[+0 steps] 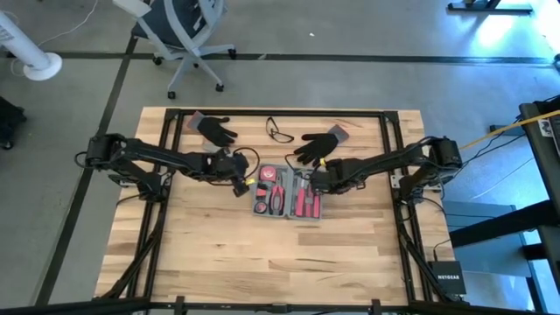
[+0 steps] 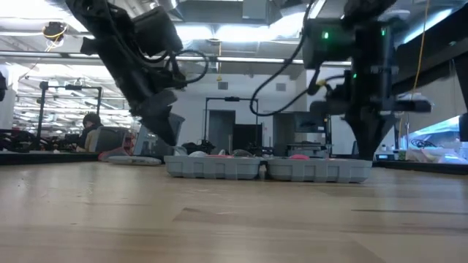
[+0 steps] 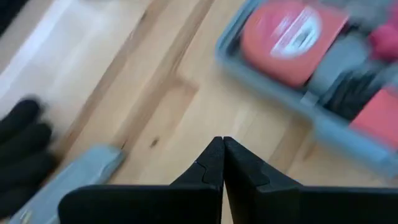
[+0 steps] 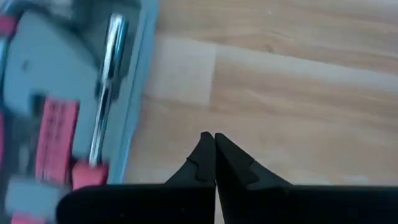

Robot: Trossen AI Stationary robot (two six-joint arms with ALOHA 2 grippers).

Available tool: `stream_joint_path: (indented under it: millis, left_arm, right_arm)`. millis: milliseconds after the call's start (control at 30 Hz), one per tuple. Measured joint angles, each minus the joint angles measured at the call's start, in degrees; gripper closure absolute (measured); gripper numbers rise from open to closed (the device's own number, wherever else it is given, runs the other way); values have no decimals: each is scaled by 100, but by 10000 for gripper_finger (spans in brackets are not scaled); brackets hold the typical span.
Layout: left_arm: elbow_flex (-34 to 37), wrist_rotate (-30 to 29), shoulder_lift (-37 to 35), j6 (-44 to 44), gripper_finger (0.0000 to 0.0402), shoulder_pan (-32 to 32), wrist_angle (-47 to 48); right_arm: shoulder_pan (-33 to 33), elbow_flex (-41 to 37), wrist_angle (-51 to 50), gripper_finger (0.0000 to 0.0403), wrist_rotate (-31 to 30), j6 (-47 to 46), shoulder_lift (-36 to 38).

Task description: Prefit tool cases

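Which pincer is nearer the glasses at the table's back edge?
Left, though narrowly. The left pincer sits below-left of the glasses; the right pincer sits below-right, slightly farther.

The table (image 1: 280,254) is pale wood planks, smooth with visible grain. The case (image 1: 288,213) is matt blue-grey plastic; a shiny metal shaft (image 4: 104,93) lies in it beside red plastic handles (image 1: 302,201). The gloves (image 1: 213,129) look like black cloth
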State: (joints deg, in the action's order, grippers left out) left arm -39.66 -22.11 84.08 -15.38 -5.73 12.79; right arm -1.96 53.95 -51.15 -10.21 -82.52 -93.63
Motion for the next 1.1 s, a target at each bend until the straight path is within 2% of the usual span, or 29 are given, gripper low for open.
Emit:
stream_joint_path:
  millis: [167, 500, 733, 900, 1100]
  left_arm:
    - [55, 98, -5, -117, 401, -83, 841]
    - [828, 246, -27, -1402, 402, -10, 364]
    - [859, 470, -284, -1714, 402, 615, 508]
    - [1052, 257, -334, -2337, 402, 1168, 574]
    - [1203, 84, -508, -3279, 402, 1559, 720]
  right_arm:
    - [214, -146, 781, 403, 48, 105, -12]
    - [275, -134, 1536, 403, 222, 455, -562]
    - [277, 77, 2618, 403, 243, 514, -607]
    - [269, 79, 3467, 403, 479, 479, -848]
    - [190, 387, 3523, 403, 806, 524, -1280]
